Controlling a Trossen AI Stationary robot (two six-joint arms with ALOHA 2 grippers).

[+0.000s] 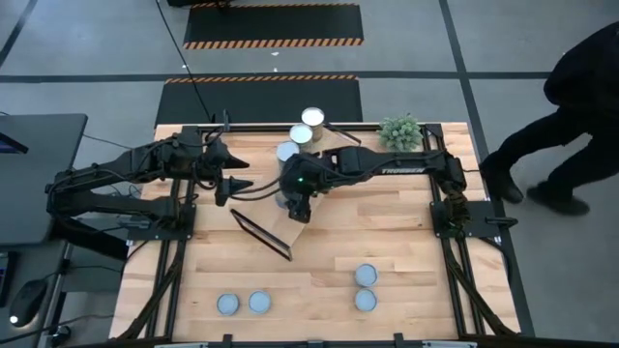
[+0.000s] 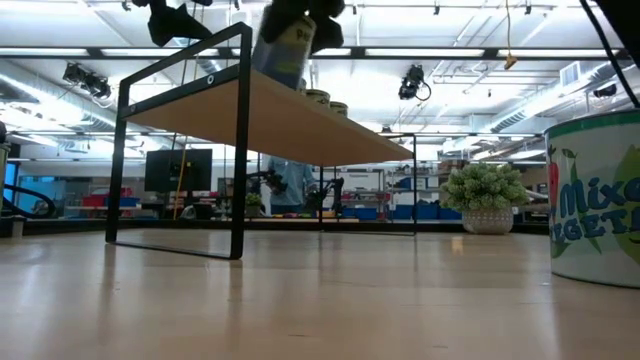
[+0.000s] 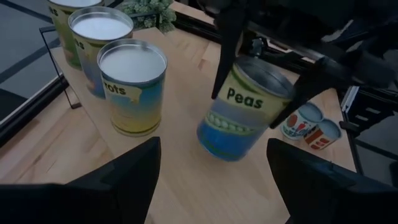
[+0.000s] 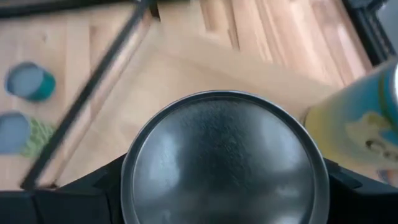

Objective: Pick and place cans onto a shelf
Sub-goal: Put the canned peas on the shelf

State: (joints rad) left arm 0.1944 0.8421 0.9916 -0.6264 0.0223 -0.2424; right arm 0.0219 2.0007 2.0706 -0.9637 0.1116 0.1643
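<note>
I see a can's round metal lid [image 4: 224, 163] filling the lower centre of the frame, my right gripper [image 4: 224, 186] clamped on it with dark jaws at both sides. A yellow-and-blue can [image 4: 360, 134] stands at right. Two blue-sided cans [image 4: 28, 81] sit at far left beside the shelf's black frame bar [image 4: 93, 87].

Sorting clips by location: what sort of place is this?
Probably a robotics lab or workshop hall: hazard-striped black floor mats beyond the wooden table, grey concrete floor, ceiling-mounted lights and cameras, and blue storage bins along the far wall.
</note>
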